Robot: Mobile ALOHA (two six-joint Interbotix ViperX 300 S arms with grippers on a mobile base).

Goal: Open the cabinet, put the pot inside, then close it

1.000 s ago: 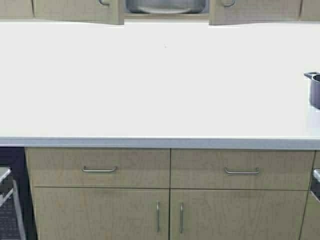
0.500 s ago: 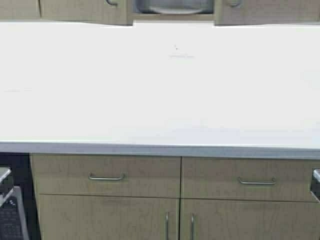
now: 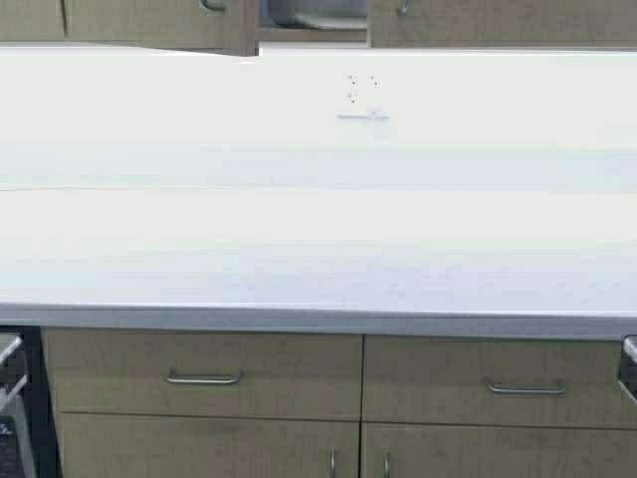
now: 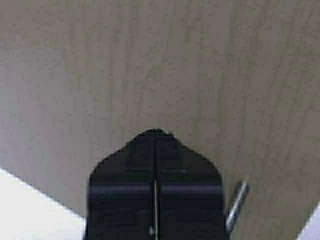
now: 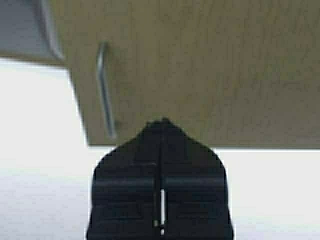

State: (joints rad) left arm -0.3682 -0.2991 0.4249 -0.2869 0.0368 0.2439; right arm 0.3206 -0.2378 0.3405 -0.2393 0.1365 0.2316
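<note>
The cabinet (image 3: 149,22) runs along the top edge of the high view, its two doors standing apart with a narrow gap between them. In that gap sits the grey metal pot (image 3: 314,12) on the cabinet's shelf. A small part of each arm shows at the left and right edges of the high view. In the left wrist view my left gripper (image 4: 156,134) is shut, its tip close up against a door panel (image 4: 160,65), a silver handle (image 4: 236,205) beside it. My right gripper (image 5: 162,124) is shut too, its tip at the lower edge of the other door (image 5: 210,65), near that door's handle (image 5: 105,95).
A wide white countertop (image 3: 318,219) spreads below the cabinet. Under it are beige base units with drawers (image 3: 204,363) and bar handles (image 3: 525,387). A dark appliance (image 3: 10,408) stands at the lower left.
The robot has moved: the counter edge has slid down the high view and the dark pot at the right has left it. The gap between the doors has narrowed from the right.
</note>
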